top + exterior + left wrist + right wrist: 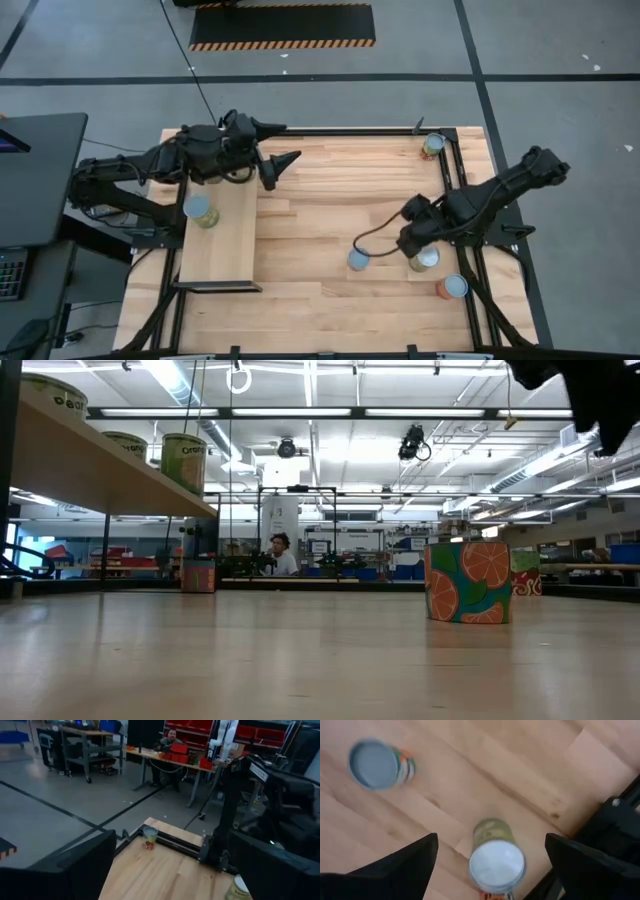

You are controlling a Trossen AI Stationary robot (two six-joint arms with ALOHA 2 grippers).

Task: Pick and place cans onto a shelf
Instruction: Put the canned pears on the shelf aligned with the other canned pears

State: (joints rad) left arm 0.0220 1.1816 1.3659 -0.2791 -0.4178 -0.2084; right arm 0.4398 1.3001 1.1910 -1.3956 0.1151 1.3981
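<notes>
High view: right tool (pixel 412 247) spread wide above a green can (pixel 425 260) near the table's (pixel 330 300) right edge; left tool (pixel 283 145) wide, empty, beside the shelf (pixel 220 240).
Low view: cans, perhaps three, on the shelf.
Right wrist view: green can between the fingers (pixel 405 865), untouched.

Seven cans (pixel 200 208) visible; one shelf (pixel 220 235); two arms.
</notes>
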